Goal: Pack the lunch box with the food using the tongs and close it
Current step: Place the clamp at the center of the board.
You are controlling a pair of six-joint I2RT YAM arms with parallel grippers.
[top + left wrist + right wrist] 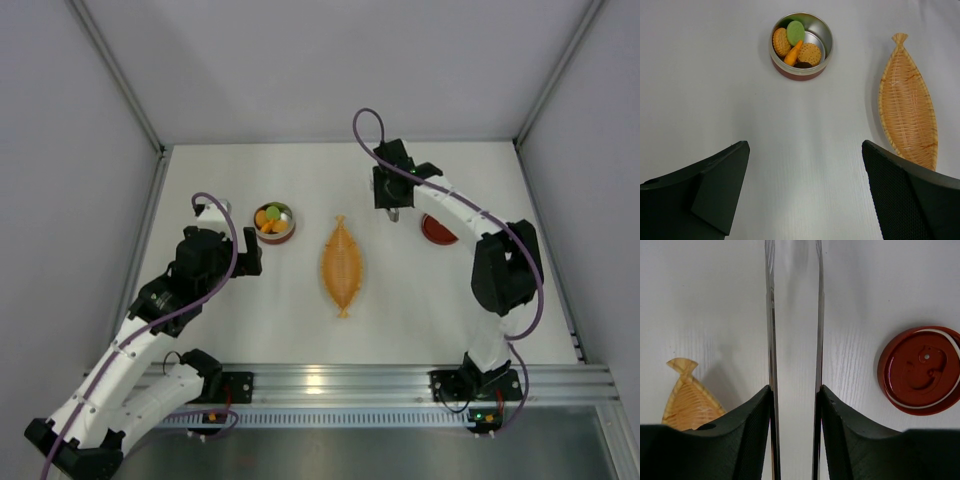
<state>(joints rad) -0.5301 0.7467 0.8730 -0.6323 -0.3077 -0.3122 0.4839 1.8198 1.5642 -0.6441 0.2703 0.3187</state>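
Food (pixel 796 44) sits in box (pixel 826 32), left of centre toward tabletop (pixel 420 300) far edge; none seen on tray (pixel 907 100). Packing looks done. Remaining: fit lid (pixel 920 371), lying near right edge. Right hand (pixel 795 410) clamped on tongs (pixel 771 340); left hand (pixel 805 175) wide apart, holding nothing. Tong tips cut off; lowest pieces partly hidden.

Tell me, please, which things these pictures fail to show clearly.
Right wrist: slim silver metal tongs, tips cut off by the top edge.
Top view: round red lid, partly behind the right arm.
Left wrist: dark brown food piece, mostly under other pieces in the round silver tin.
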